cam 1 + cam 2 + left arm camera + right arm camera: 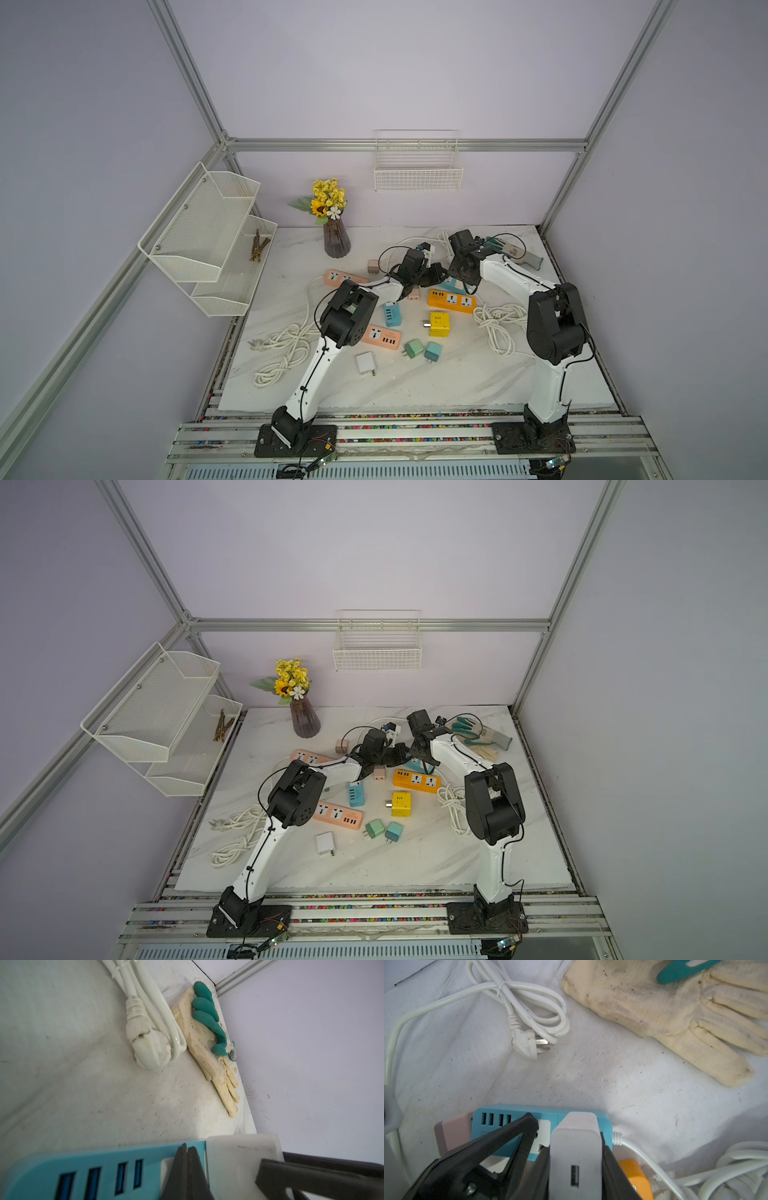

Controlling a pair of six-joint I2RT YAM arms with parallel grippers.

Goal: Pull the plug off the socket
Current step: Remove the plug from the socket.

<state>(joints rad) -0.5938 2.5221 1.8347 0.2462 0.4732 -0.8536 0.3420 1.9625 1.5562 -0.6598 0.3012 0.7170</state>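
Plug [576, 1157] sits upright in blue strip [500, 1109], flat on worktop [591, 1076]. Right pincer [574, 1140] straddles it, jaws clamped on its two sides; left pincer [187, 1153], fully closed and empty, presses strip just beside. Pull-off axis likely straight up off strip's face.

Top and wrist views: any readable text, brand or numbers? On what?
None legible.
The tag on the glove: dark print, too blurred to read.
The orange power strip: small marks, too small to read.
The white charger: no print shows.
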